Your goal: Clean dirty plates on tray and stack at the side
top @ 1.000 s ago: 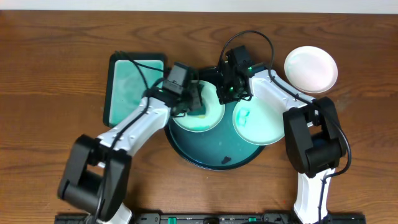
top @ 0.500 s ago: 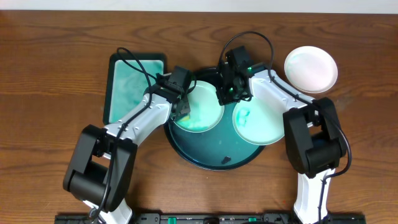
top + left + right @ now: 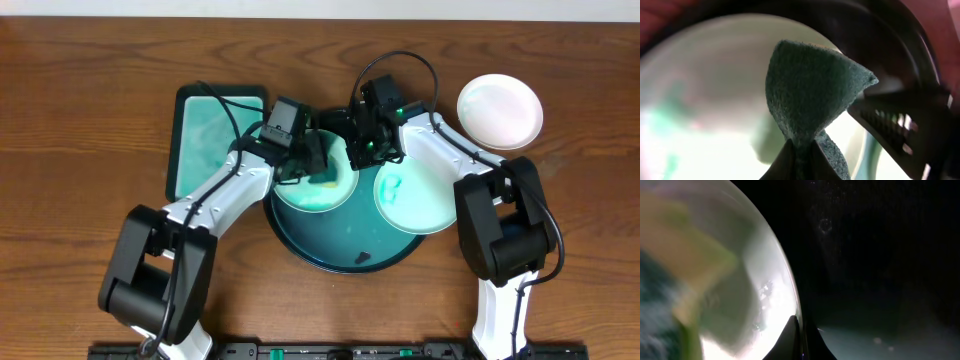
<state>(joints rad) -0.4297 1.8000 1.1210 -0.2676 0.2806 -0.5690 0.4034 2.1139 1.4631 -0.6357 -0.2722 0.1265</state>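
The round black-rimmed tray (image 3: 345, 258) holds two pale mint plates. The left plate (image 3: 305, 198) lies under my left gripper (image 3: 320, 172), which is shut on a green sponge (image 3: 812, 95) pressed on it. My right gripper (image 3: 358, 150) is shut on that plate's right rim (image 3: 790, 295). The second plate (image 3: 425, 205) with a blue smear sits on the tray's right side. A third, clean white plate (image 3: 500, 110) rests on the table at the far right.
A rectangular green sponge dish (image 3: 210, 140) with a dark rim sits on the table left of the tray. Black cables loop over both wrists. Brown wooden table (image 3: 80, 120) all around.
My left gripper with the sponge swung from the plate's centre to its left edge, then back right onto the plate. The right gripper stayed on the rim.
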